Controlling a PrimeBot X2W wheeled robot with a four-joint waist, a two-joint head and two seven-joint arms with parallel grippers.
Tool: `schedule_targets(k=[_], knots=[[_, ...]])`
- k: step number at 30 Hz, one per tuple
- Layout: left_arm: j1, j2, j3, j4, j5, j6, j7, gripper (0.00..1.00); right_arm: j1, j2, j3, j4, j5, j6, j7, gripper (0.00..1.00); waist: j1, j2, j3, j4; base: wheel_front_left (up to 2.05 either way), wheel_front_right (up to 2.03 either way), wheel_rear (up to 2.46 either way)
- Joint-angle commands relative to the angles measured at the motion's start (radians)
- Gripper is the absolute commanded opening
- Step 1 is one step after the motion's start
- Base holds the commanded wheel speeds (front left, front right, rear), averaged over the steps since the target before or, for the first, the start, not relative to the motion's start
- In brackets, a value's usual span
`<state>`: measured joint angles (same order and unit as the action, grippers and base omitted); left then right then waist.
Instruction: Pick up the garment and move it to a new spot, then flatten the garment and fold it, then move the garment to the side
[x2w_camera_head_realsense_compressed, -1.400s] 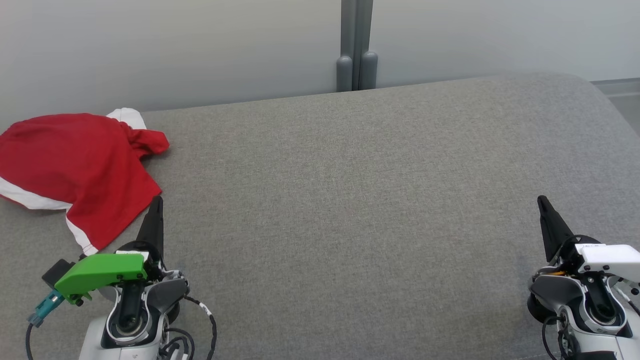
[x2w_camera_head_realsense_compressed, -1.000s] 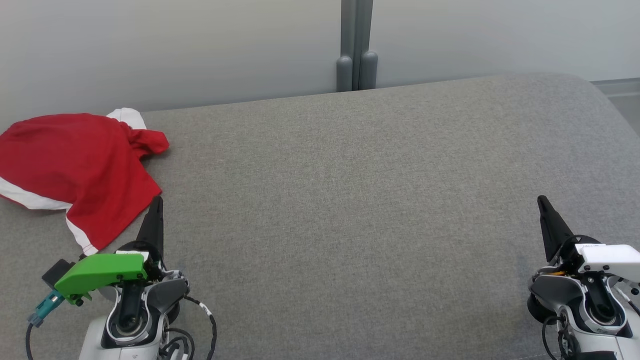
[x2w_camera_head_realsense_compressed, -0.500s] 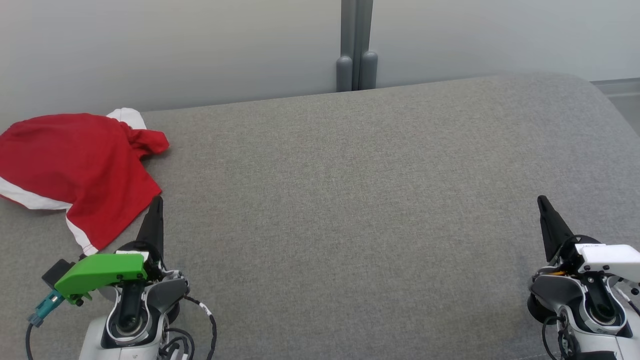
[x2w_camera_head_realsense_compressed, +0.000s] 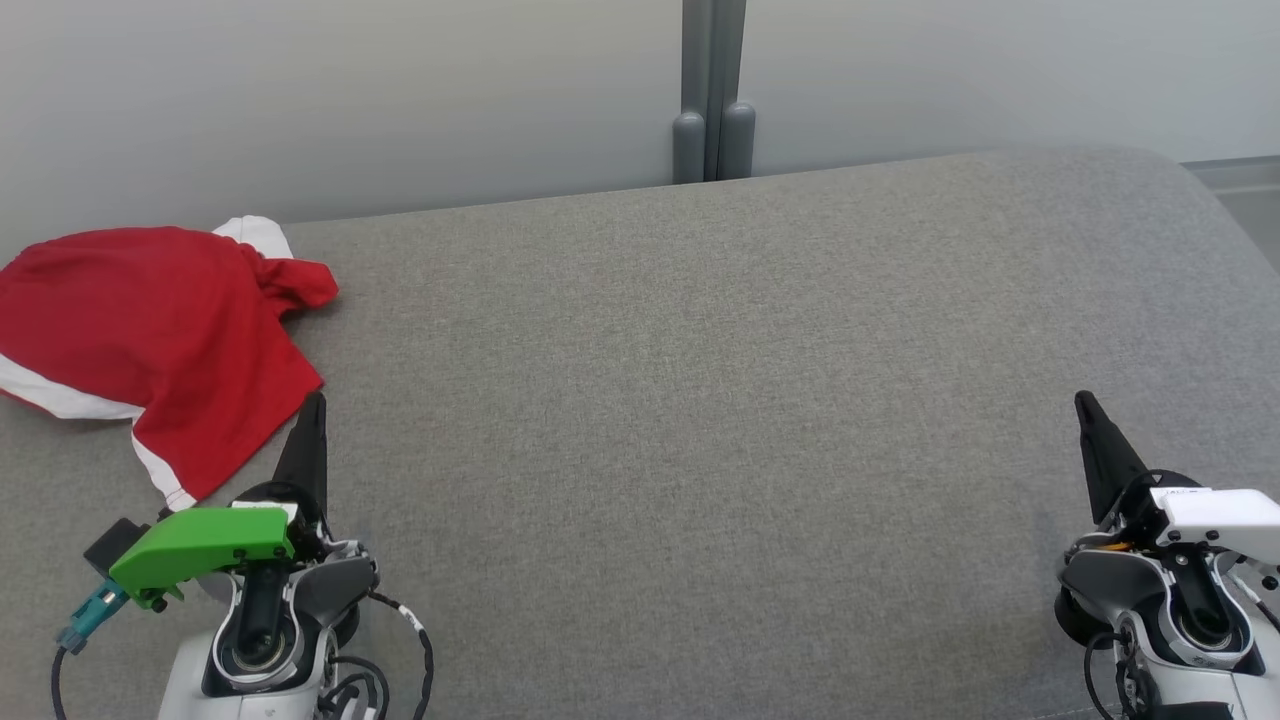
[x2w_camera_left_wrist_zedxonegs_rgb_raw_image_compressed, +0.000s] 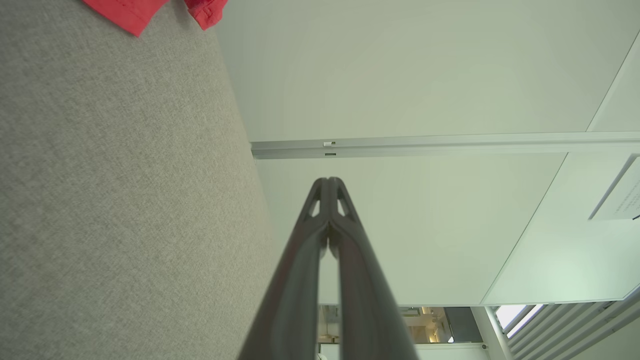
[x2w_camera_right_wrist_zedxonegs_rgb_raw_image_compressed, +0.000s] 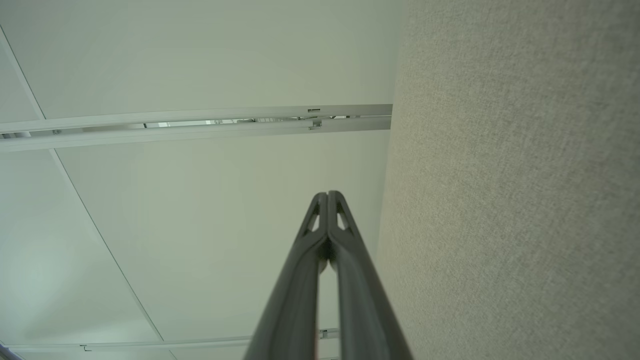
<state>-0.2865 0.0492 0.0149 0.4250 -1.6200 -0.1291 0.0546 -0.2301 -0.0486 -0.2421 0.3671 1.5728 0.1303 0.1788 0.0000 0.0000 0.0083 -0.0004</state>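
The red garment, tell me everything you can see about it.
The red garment looks like soft cloth with white bands along its edges. It lies crumpled, one twisted end pointing right, at the far left of the grey fabric surface, partly cut off by the view's edge. The shut left hand points at its near edge, gripping nothing.

Dark-fingered left hand bears a green cover, right hand a white cover.

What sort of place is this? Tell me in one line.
Probably an office or lab room: pale wall panels joined by a grey post, a wide grey fabric surface, and a red garment laid on it.
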Motion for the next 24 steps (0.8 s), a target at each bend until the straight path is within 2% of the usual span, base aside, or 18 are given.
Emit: schedule_targets(k=[1,2,3,7,15,24], knots=[[-0.014,0.002,0.002,-0.002,-0.005,-0.006,0.002,0.0,-0.004,-0.004,0.0,0.0,-0.004,0.001,0.001,0.0,0.0,0.0,0.0,0.0,0.0,0.0,0.0],[-0.014,0.002,0.002,-0.002,-0.005,-0.006,0.002,0.0,-0.004,-0.004,0.0,0.0,-0.004,0.001,0.001,0.0,0.0,0.0,0.0,0.0,0.0,0.0,0.0],[0.002,0.0,-0.001,0.002,0.0,0.0,0.0,1.0,0.001,0.001,0.0,0.003,0.0,0.0,0.0,1.0,0.0,0.0,0.0,0.0,0.0,0.0,0.0],[0.043,-0.003,-0.014,0.026,0.003,0.003,-0.007,1.0,0.037,0.013,0.007,0.027,-0.001,0.0,-0.009,1.0,0.0,0.0,0.0,0.0,0.0,0.0,0.0],[0.06,-0.003,-0.047,-0.003,0.027,0.002,-0.041,1.0,0.064,0.011,0.028,-0.008,-0.026,0.0,-0.057,1.0,0.0,0.0,-0.001,0.0,0.0,0.0,0.0],[0.074,-0.002,-0.063,-0.045,0.134,0.007,-0.08,1.0,0.087,0.008,0.037,-0.065,-0.152,0.0,-0.111,1.0,0.0,0.0,-0.002,0.0,0.0,0.0,0.0]])
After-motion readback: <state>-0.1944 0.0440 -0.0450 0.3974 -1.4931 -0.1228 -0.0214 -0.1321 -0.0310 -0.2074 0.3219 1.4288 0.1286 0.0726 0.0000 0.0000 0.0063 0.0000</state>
